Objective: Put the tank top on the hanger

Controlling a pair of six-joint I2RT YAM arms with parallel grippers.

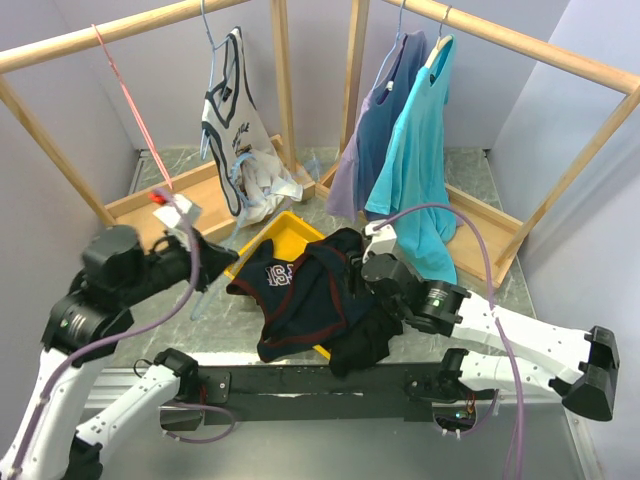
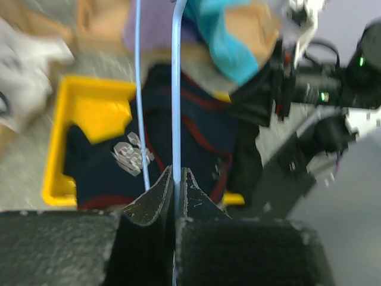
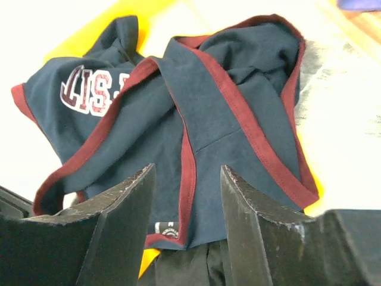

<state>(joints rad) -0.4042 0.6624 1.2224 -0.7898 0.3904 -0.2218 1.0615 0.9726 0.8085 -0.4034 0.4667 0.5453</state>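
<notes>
Navy fabric with maroon trim and white chest lettering: the tank top (image 1: pixel 300 290) lies crumpled and spread across the near part of a yellow tray (image 1: pixel 285 232), its lower edge spilling over the tray's front rim onto a black garment (image 1: pixel 370 335) on the table (image 1: pixel 480 180). From the right, the right gripper (image 3: pixel 187 173) hangs just over the top's trimmed hem with its two fingers spread apart, cloth showing in the gap between them and nothing pinched. To the left of the tray, the left gripper (image 2: pixel 176 179) is clenched on the thin light-blue wire of the hanger (image 2: pixel 175 89); in the left wrist view the wire runs straight up out of the closed fingertips, with a second strand beside it, both crossing in front of the tank top. Further back, a white tank top (image 1: pixel 225 110) and a teal shirt (image 1: pixel 420 150) hang from a wooden rail (image 1: pixel 520 45), and a pink-red hanger (image 1: pixel 130 100) hangs at the far left.
</notes>
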